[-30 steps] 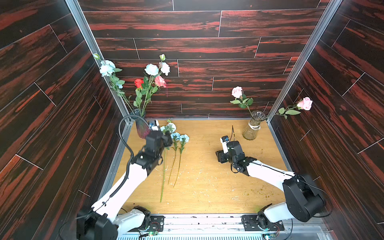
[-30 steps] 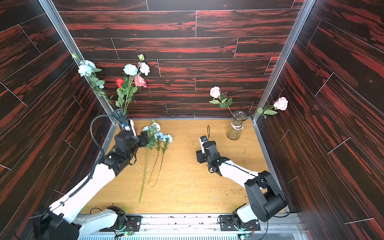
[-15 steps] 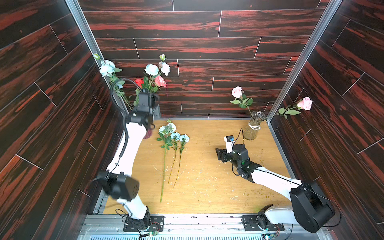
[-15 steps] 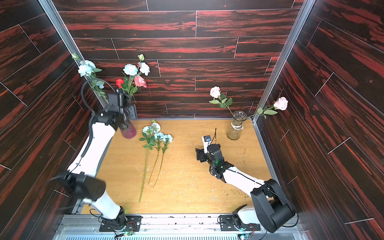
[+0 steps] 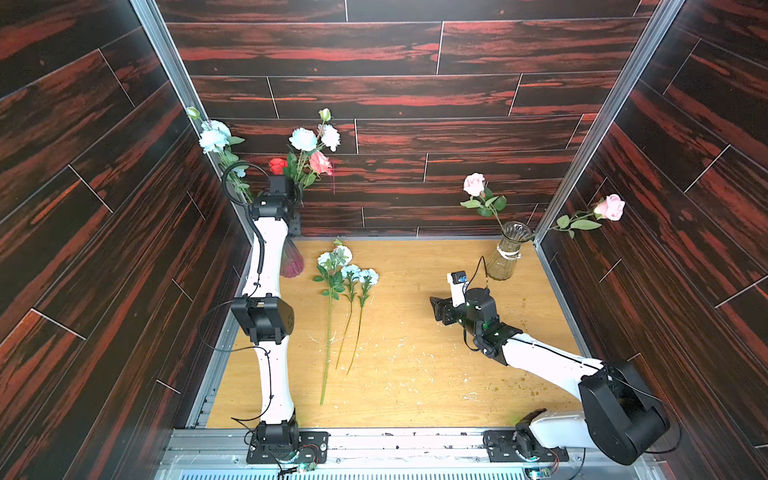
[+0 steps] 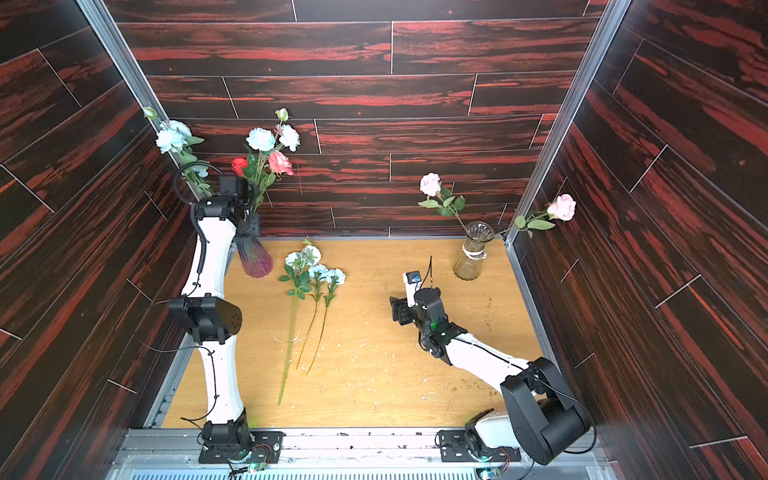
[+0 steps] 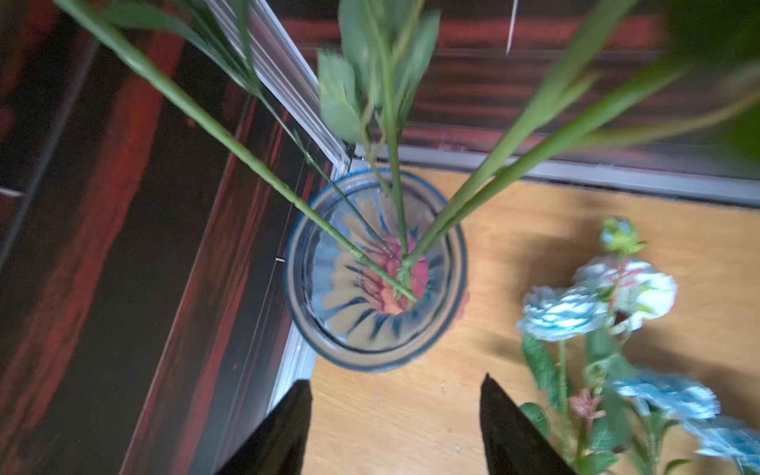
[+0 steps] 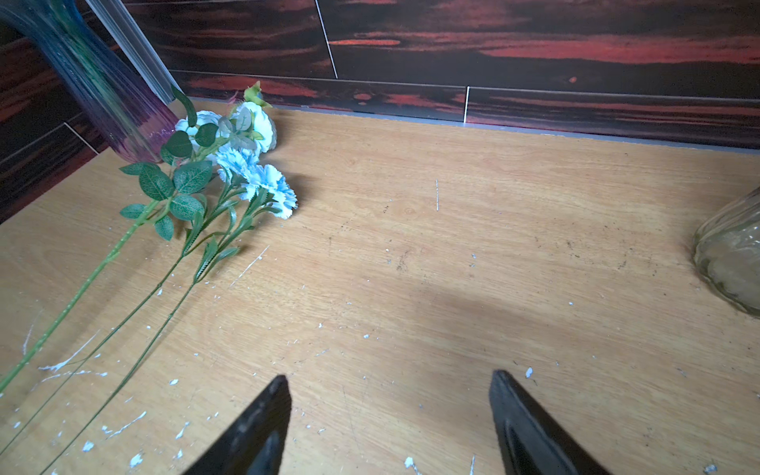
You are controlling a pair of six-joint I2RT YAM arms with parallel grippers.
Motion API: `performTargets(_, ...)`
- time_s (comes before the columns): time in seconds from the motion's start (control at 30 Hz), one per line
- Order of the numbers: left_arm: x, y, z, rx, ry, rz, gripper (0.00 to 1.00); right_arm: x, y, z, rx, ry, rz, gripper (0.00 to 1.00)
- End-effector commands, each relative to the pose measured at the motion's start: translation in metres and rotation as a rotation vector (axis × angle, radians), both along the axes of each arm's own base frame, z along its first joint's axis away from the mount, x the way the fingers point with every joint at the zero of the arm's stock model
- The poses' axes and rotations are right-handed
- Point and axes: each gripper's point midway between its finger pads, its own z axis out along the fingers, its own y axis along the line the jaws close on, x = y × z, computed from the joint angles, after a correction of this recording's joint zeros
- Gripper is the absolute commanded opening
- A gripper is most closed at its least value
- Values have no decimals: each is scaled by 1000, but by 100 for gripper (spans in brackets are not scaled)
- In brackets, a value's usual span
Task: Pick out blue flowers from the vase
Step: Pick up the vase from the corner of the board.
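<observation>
Vase: a ribbed purple-blue vase (image 5: 292, 262) is stood at the upper-left corner of the wooden table (image 5: 415, 374), partly hidden by the left arm (image 5: 270, 249).
Blue flowers, out: three blue flowers (image 5: 348, 270) are laid side by side just right of the vase, blooms toward the back wall; judged sorted there, clear of the vase.
Blue flowers, in: two pale blue clusters are seen in the upper left, one (image 5: 212, 137) leaning along the left wall, one (image 5: 305, 139) above a red rose (image 5: 277, 165) and a pink rose (image 5: 321, 162).
Stalks: in the blurred left wrist view, green stalks (image 7: 230, 135) are seen fanning from one point at the vase bottom.
Left gripper: the left gripper (image 7: 395, 384) is held high over the vase, close by the stalks; jaws parted moderately, nothing between them. The height is judged to suit a grasp above the rim and a straight upward pull.
Right gripper: the right gripper (image 8: 390, 376) is held low over bare table at centre right, jaws wide, empty; judged parked clear of the left arm's work.
Clear vase: a clear vase (image 5: 508, 251) with two pink roses (image 5: 473, 183) is left at the upper right, outside the task.
Risk: as the stalks cross at the bottom, a rose may be dragged out with the chosen stalk.
</observation>
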Motion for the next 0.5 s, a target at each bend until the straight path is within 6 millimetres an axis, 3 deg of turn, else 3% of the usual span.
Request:
performTargets(0.0,-9,0,-7,-19,59,-26,62,3,6,5,7,-7,17,78)
performTargets(0.17,-5,-6,-26,-49,95,-59,63,2,7,4,7,-3,25,77)
performTargets(0.47,9,-19,-36,-113,71,-109,57,2,8,5,7,-3,32,76)
